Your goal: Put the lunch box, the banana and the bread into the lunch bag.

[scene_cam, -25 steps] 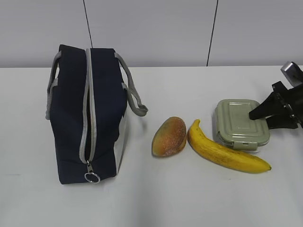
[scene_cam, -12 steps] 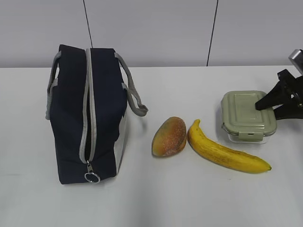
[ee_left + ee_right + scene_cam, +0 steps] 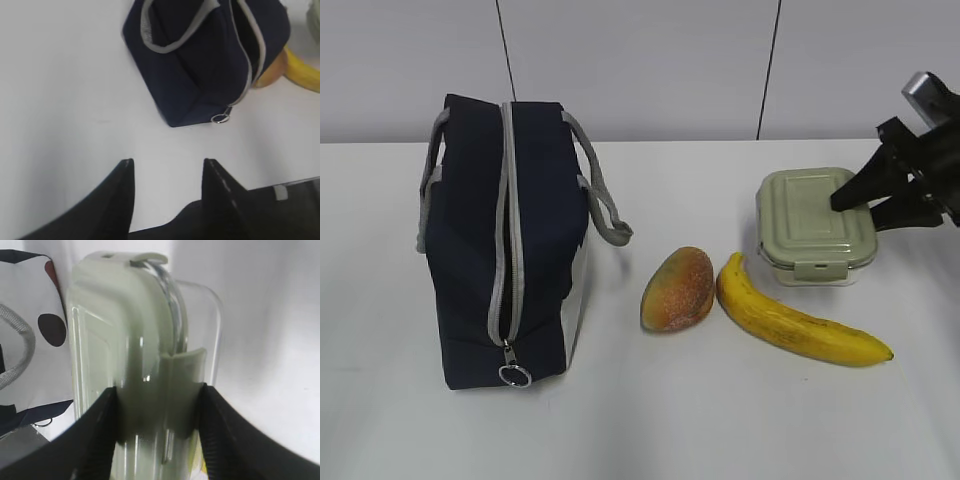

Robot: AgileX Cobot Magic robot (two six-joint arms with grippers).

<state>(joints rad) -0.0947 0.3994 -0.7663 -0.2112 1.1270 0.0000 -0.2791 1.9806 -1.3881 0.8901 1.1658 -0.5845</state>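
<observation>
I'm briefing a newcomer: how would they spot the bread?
Start at the navy lunch bag on the left. Just right of it lies the bread, beside the banana. It is the short, oval, orange-brown lump, not long and yellow.

Count on the worktop [image 3: 650,420]: one lunch bag [image 3: 505,240], navy, carrying two grey strap handles and one zipper with one ring pull. One bread [image 3: 678,289]. One banana [image 3: 795,320]. One lunch box [image 3: 813,226], pale green lid. Two end effectors: one left end effector [image 3: 167,172], one right end effector [image 3: 840,200].
</observation>
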